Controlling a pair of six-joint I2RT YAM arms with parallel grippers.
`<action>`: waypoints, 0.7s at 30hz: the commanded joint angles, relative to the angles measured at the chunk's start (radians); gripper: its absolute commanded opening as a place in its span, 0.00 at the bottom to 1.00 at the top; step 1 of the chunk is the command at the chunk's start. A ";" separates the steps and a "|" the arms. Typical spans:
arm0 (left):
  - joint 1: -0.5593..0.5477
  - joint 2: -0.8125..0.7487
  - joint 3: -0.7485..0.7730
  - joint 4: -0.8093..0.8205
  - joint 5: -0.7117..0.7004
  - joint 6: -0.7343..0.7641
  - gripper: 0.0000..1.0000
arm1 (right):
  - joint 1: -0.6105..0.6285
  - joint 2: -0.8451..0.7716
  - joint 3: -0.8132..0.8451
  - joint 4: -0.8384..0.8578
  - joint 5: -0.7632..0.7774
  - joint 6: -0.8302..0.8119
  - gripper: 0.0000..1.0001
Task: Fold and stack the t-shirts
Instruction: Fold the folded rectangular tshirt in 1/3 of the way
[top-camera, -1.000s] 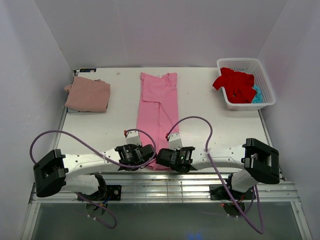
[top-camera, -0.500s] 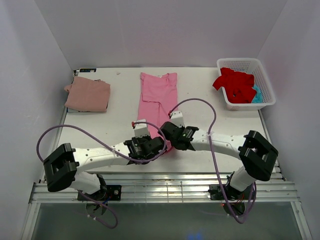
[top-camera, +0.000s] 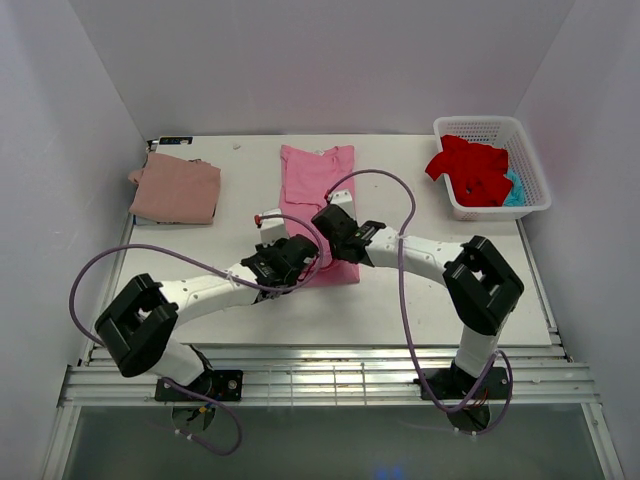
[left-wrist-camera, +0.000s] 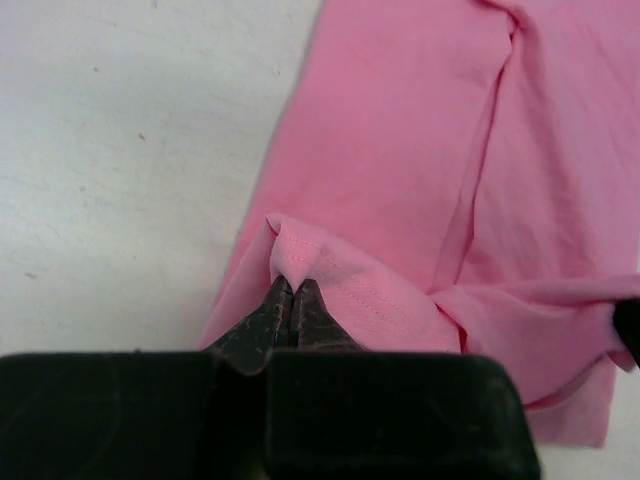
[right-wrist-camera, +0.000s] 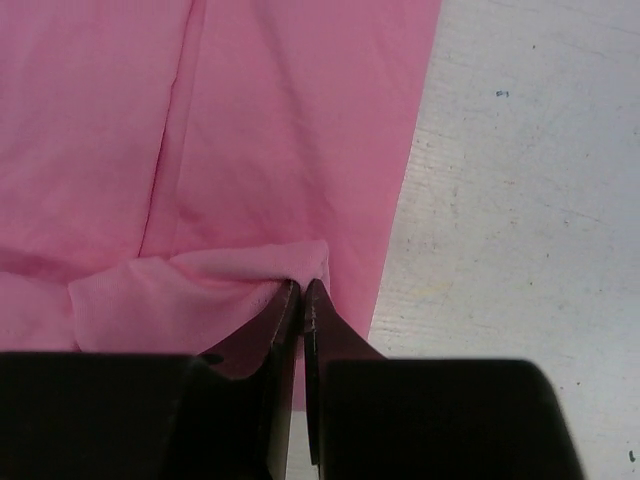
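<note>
Pink first: with the left end effector (left-wrist-camera: 292, 300) and right end effector (right-wrist-camera: 302, 300) each clamped on a near hem corner of the bright pink cloth short-sleeved t-shirt (top-camera: 318, 175), stretched out mid-way up the white table (top-camera: 430, 290), hold both corners level and apart. Carry to the collar, lay flat, then let go.

Count: two end effectors, one pink tee. Farther, one folded dusty rose t-shirt (top-camera: 177, 188) at far left. At far right, one white latticed plastic basket (top-camera: 490, 122) with one red t-shirt (top-camera: 470, 168) and one teal t-shirt (top-camera: 514, 190) (only an edge showing).

Right end effector (right-wrist-camera: 302, 292): I see its dark fingers pressed together, pinching a raised fold of hem.
Pink t-shirt (right-wrist-camera: 250, 120): lies flat beyond my grip, with a long crease running toward the far end.
Desk (right-wrist-camera: 520, 200): white and speckled, showing right of the shirt's edge.
</note>
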 joint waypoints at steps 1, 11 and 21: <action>0.064 -0.019 -0.012 0.147 0.035 0.120 0.00 | -0.026 0.008 0.061 0.035 -0.012 -0.052 0.08; 0.146 0.129 0.062 0.267 0.127 0.208 0.00 | -0.135 0.072 0.140 0.035 -0.052 -0.107 0.08; 0.189 0.189 0.116 0.336 0.136 0.263 0.00 | -0.190 0.132 0.203 0.035 -0.090 -0.144 0.08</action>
